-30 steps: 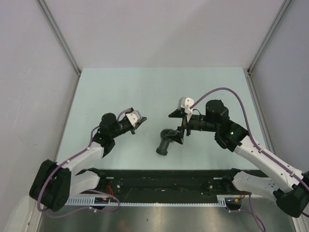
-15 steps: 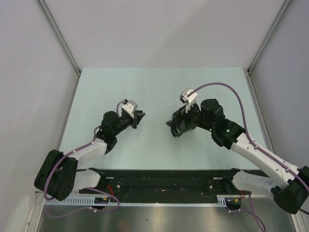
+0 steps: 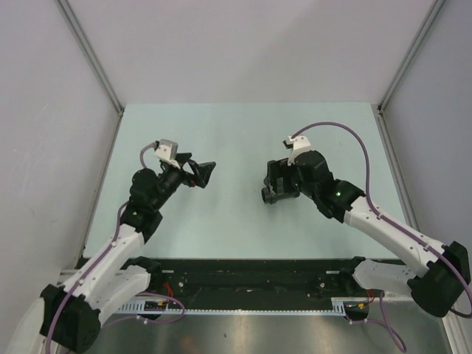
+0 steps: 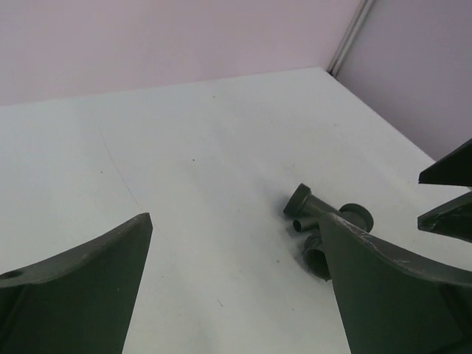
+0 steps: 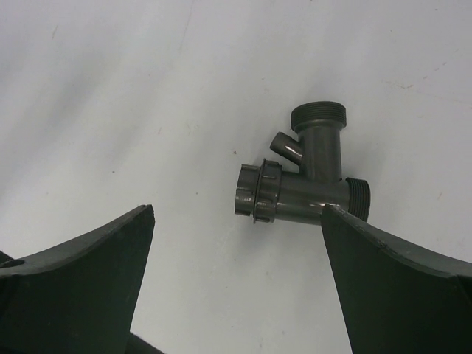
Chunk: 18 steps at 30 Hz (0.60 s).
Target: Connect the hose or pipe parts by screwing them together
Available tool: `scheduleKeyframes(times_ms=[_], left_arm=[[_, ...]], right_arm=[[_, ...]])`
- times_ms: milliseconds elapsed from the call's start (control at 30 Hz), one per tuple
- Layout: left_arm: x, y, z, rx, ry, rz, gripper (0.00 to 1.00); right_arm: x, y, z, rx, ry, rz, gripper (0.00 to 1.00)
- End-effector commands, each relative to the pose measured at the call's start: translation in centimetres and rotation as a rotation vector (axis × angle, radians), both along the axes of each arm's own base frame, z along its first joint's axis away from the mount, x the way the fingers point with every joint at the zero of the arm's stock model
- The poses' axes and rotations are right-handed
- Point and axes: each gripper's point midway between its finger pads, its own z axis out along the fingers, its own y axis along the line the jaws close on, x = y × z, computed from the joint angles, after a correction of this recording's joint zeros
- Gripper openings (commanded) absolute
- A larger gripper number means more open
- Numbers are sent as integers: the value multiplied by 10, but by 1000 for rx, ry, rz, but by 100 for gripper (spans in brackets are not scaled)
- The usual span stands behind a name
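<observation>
The pipe parts show as one dark grey branched fitting [image 5: 306, 181] lying on the pale table, with a ribbed collar [image 5: 258, 190] on one end and threaded mouths on the others. In the top view it [image 3: 270, 196] sits right of centre. My right gripper [image 5: 236, 214] hovers well above it, open, with nothing between its fingers; from above this gripper [image 3: 276, 183] partly covers the fitting. My left gripper [image 3: 203, 171] is open and empty, well to the left, pointing at the fitting [image 4: 313, 208], which shows past its right finger [image 4: 383, 280].
The light green table [image 3: 221, 133] is walled by grey panels on three sides. A black rail [image 3: 251, 276] with the arm bases runs along the near edge. The right gripper's finger tips [image 4: 450, 199] show at the edge of the left wrist view.
My left gripper has gone from shut to open and its arm has pulled back to the left. The right gripper has turned and come over the fitting, which now lies slightly farther back.
</observation>
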Motion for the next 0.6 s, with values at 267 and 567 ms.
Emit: scheduleKeyframes(times_ms=[267,567], left_arm=[[-91,-2,47,-63,-71,-205,100],[-96,0,36,-101,-34,-195,100]], right_arm=[[-33,-65,70,232,-102,-274,100],[-57,-93,75,287,-201,-279,100]])
